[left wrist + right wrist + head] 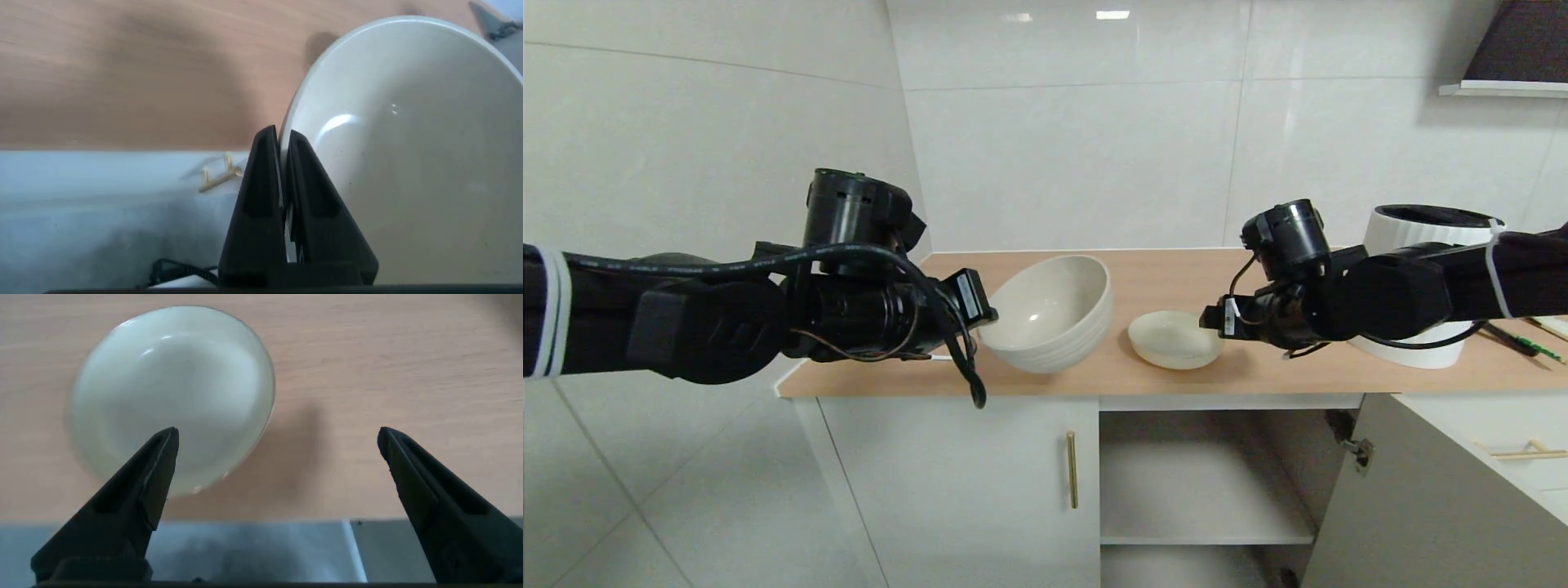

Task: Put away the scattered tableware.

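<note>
two pieces of tableware lie near the counter [1176,278] front edge. the left gripper [283,159] clamps the left rim of the large bowl [1052,314], jaws narrow on its wall; the bowl is tilted, probably for lifting. the right gripper [276,434] is just right of the small dish [1174,339], jaws wide, holding nothing. the open cabinet [1201,482] below is the likely destination. a white container [1429,220] stands far right.

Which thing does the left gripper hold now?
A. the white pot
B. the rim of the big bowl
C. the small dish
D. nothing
B: the left gripper is closed on the rim of the big bowl, which is tilted.
</note>
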